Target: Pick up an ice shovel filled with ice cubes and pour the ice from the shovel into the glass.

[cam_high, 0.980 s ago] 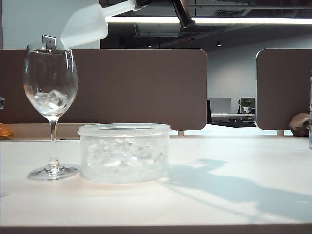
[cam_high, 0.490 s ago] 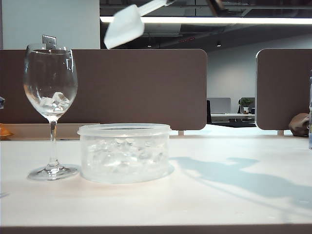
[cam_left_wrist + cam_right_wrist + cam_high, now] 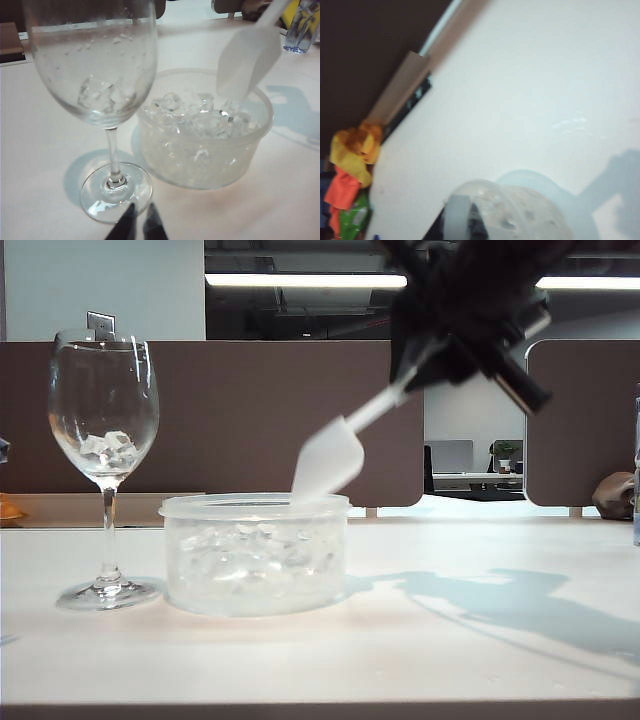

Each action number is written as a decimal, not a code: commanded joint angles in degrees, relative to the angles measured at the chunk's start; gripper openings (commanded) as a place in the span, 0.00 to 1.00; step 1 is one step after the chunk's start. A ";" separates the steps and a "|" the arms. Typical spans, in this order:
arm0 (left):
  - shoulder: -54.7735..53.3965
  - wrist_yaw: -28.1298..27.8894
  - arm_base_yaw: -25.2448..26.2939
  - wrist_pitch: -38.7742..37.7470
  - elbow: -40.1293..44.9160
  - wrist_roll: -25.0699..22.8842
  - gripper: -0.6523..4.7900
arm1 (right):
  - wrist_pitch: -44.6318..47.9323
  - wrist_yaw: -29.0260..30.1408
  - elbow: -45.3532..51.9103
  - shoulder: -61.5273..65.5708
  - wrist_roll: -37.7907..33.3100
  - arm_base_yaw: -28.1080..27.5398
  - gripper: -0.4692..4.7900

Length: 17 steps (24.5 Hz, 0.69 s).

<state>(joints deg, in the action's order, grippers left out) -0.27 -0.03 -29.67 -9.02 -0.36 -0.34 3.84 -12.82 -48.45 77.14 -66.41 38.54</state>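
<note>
Moved: ice shovel down onto tub | right end effector gripping handle | left end effector narrow

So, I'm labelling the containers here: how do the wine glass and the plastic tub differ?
The glass is tall, clear and stemmed; the tub is squat, round and cloudy. The glass holds only a few ice cubes at the bottom of its bowl; the tub is nearly full. The right gripper holds the ice shovel over the tub, not the glass. Both stand upright on the table, both hold ice.
</note>
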 commanded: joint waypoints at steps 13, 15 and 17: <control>-0.07 0.09 0.00 0.48 -0.07 0.15 0.17 | 7.58 8.59 1.31 12.74 -4.09 2.67 0.09; -0.07 0.09 0.00 0.50 -0.07 0.15 0.17 | 8.07 9.97 1.99 13.03 -4.09 2.56 0.09; -0.07 0.07 0.00 0.48 -0.07 0.15 0.17 | 8.02 9.97 2.03 12.87 -4.09 2.56 0.25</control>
<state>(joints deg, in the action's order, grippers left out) -0.27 -0.05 -29.67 -8.99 -0.36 -0.34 14.06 -3.11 -46.65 89.93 -71.35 40.95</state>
